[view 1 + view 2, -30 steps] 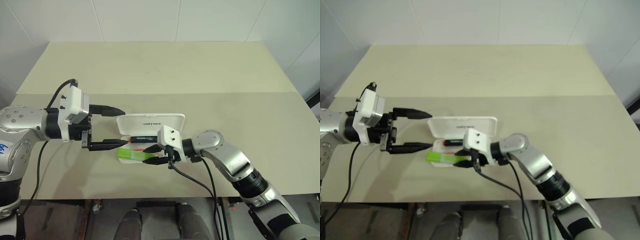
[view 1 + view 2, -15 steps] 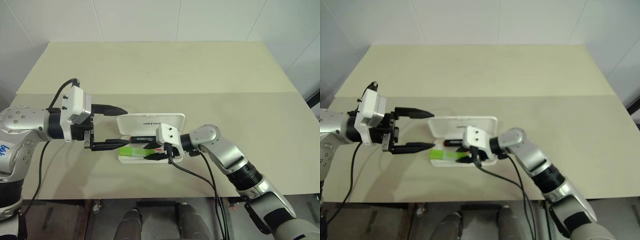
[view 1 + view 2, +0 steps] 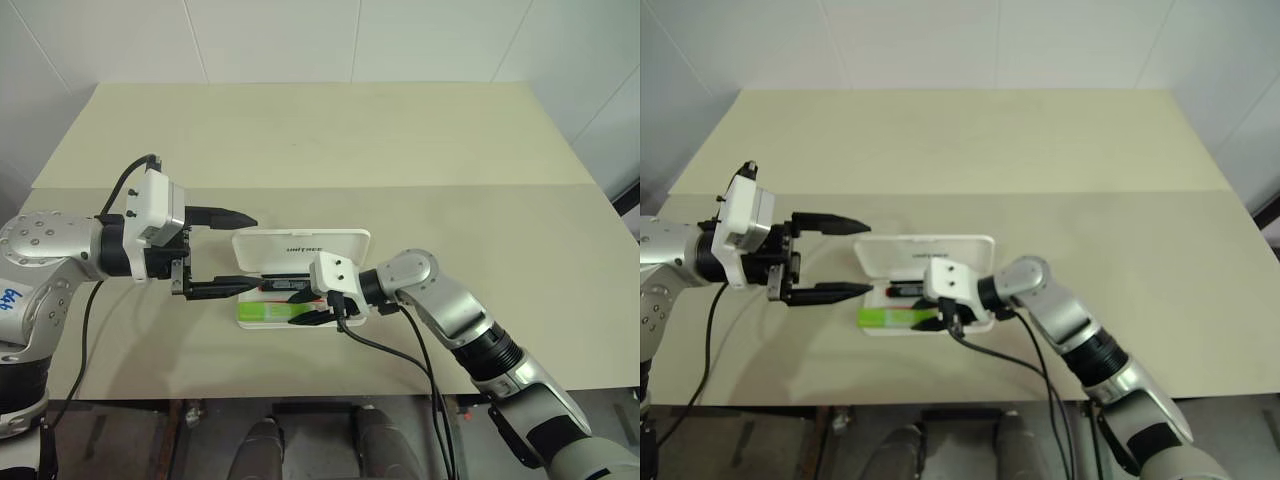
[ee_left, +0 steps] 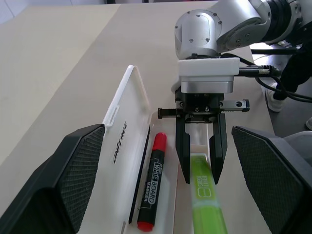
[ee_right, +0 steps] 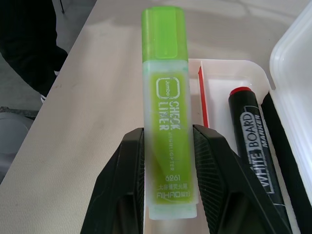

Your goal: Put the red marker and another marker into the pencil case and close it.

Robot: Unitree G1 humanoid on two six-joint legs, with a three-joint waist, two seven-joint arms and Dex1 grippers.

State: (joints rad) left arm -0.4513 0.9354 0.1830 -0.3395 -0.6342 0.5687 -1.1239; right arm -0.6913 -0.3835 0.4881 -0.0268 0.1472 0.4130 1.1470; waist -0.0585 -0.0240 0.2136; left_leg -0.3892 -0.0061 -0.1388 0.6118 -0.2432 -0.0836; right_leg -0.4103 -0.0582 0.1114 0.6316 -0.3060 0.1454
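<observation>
highlighter (image 5: 166,126) clamped between right fingers (image 5: 122,190), over open pencil case (image 4: 127,146)

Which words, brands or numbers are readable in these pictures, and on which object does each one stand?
"UNITREE": inside the open lid of the pencil case.
"WHITE BOARD": on the black barrel of the red marker; the smaller word after it is "MARKER".
"Jumbo", "CHECK LINER", "HIGHLIGHTER", "6261", "AIHAO": on the green highlighter, held in the right gripper.
</observation>
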